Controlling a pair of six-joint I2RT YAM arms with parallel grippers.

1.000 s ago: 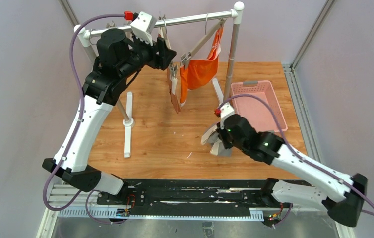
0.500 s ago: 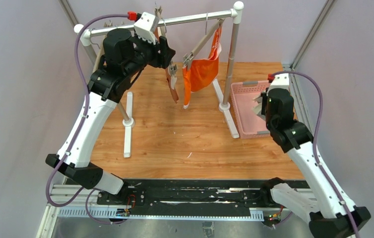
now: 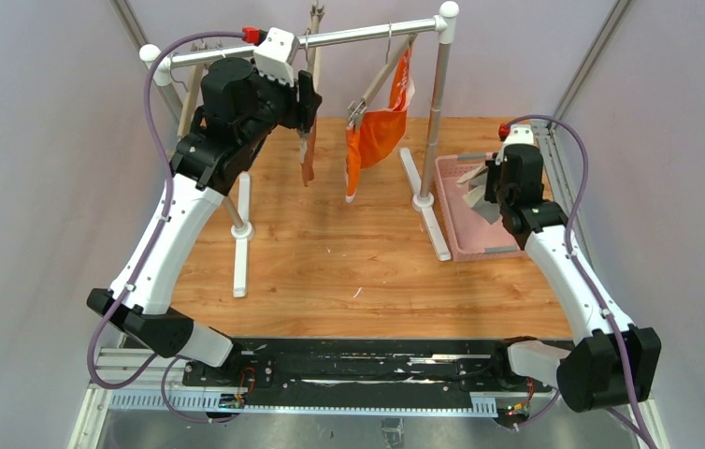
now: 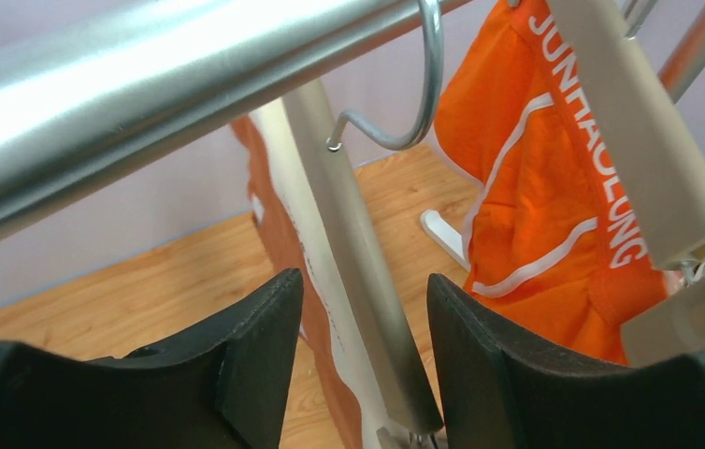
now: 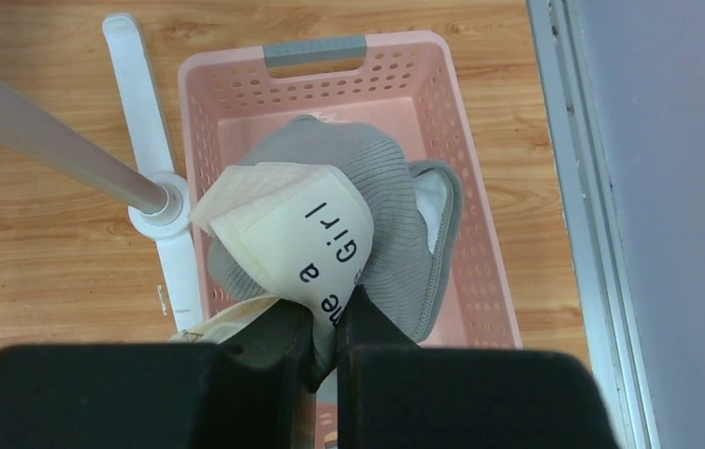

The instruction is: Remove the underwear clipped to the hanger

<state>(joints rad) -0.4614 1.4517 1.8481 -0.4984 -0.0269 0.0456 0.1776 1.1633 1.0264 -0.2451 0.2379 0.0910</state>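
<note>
Right gripper [image 5: 330,327]: we pinch the grey briefs [image 5: 395,206] over the pink basket [image 5: 480,140]; next we let go.
Left gripper [image 4: 363,290]: spread wide, astride the hanger arm [image 4: 353,243].
Rail [image 4: 143,65]: rust-brown briefs [image 4: 279,234] and orange briefs [image 4: 536,215] hang clipped; we judge rust-brown comes next.

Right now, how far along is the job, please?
Done: the grey ribbed cloth briefs are off the metal rail. In hand: the right gripper holds them above the pink perforated basket. Left: the rust-brown, cream-banded briefs, beside the open left gripper, and the orange lettered briefs still hang.

"JUNHAOLONG" on orange briefs [image 4: 536,215]; "Girl" on grey briefs [image 5: 388,182]
</note>
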